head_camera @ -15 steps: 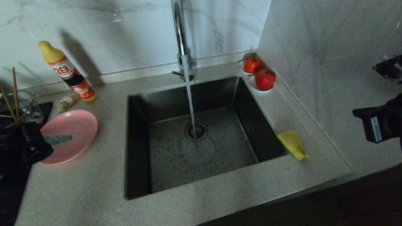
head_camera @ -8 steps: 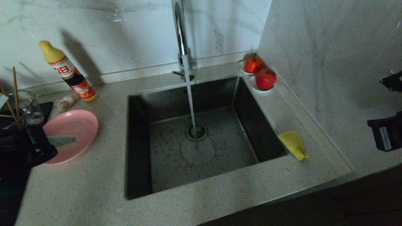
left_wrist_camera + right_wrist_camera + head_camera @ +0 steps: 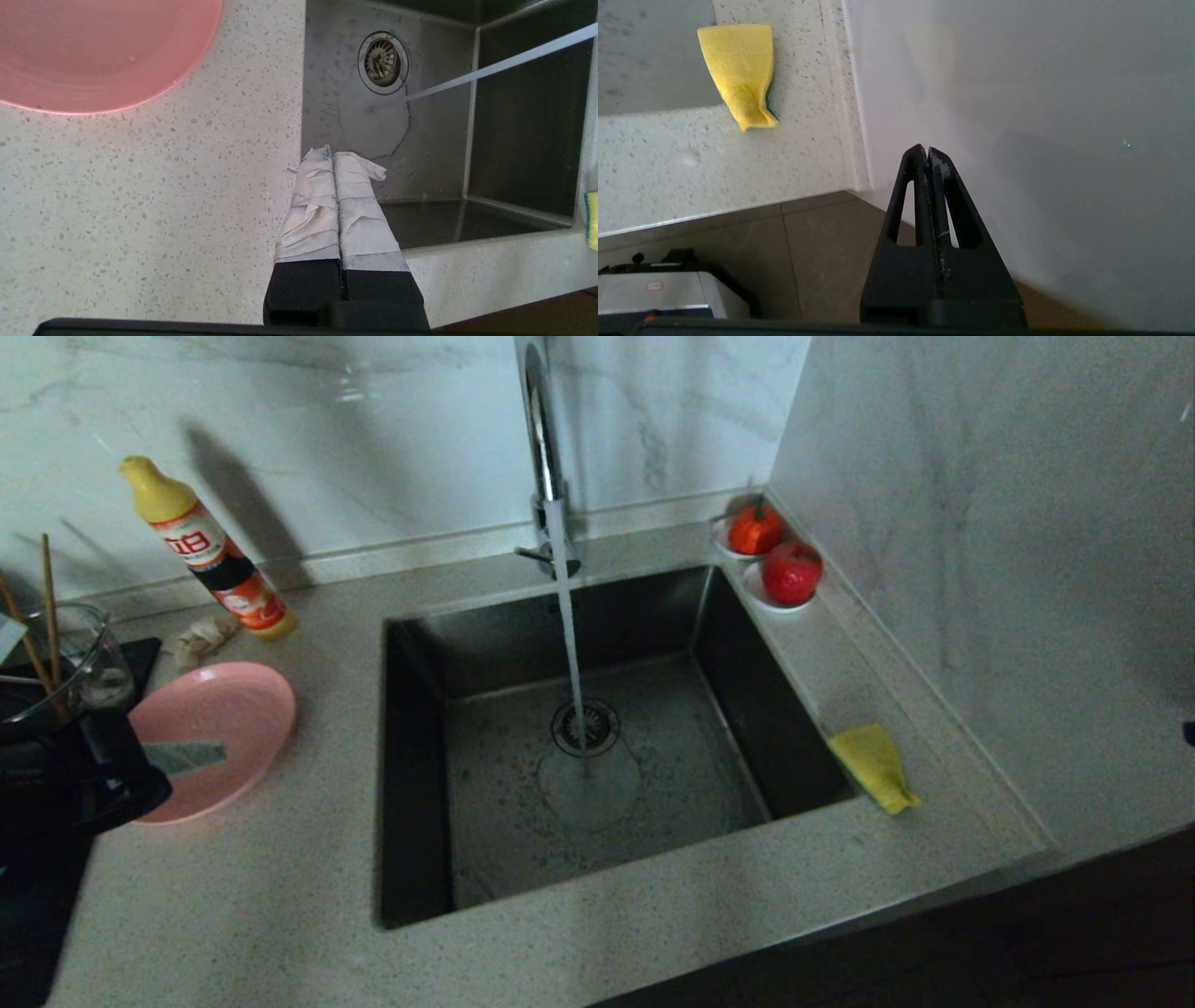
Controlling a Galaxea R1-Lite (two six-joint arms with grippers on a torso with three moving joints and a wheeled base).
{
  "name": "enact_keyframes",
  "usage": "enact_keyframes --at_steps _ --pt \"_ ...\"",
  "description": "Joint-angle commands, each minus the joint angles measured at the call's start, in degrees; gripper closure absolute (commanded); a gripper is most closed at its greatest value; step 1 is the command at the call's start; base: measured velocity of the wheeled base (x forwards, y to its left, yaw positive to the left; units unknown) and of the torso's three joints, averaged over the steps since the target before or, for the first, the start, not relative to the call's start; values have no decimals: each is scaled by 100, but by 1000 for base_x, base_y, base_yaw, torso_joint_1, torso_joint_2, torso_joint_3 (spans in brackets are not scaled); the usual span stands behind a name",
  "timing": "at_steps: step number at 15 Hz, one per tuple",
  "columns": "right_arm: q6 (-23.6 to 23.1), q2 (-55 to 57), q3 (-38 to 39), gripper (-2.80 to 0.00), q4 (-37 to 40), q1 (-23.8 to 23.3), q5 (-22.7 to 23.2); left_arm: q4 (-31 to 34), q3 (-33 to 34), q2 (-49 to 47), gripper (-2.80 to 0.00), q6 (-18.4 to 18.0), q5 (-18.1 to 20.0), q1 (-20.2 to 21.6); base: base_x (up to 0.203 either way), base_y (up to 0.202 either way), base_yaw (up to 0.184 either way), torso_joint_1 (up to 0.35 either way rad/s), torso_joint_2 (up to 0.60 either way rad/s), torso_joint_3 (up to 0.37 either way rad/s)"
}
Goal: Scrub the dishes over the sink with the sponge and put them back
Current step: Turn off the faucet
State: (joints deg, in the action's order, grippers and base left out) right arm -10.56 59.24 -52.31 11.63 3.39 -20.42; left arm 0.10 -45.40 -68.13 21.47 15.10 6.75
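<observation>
The pink plate [image 3: 217, 737] is seen lying on the counter [image 3: 280, 887] left of the sink [image 3: 420, 775], with the left hand [image 3: 210, 754] held closed and empty above it, while the yellow sponge [image 3: 875, 765] rests at the sink's right edge and the right hand [image 3: 928, 154], also closed and empty, is held off the counter's front corner by the wall.

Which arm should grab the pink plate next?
Left, likely. The left gripper, shut and empty, hangs over the plate on the counter left of the sink. The right gripper, also shut, is off by the right wall, nearer the sponge.
</observation>
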Motion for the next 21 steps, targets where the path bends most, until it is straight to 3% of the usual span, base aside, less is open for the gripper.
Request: enact_keyframes --at_steps 1,5,9,13,18,21 --pt "1 -595 256 0 5 -139 119 -1 5 18 0 15 10 1 0 0 0 0 0 0" --pt "41 -954 497 0 15 -207 694 -1 40 55 0 15 10 1 0 0 0 0 0 0" --pt "46 -985 555 0 15 -208 844 -10 40 15 0 15 7 10 0 0 0 0 0 0" --pt "132 -1018 464 0 11 -165 1940 -10 22 -25 0 15 10 10 0 0 0 0 0 0" --pt "654 -1499 673 0 7 -246 3033 -10 49 -121 0 7 10 10 0 0 0 0 0 0" --pt "669 -1916 872 0 7 -383 3306 -19 40 -112 0 7 1 10 0 0 0 0 0 0"
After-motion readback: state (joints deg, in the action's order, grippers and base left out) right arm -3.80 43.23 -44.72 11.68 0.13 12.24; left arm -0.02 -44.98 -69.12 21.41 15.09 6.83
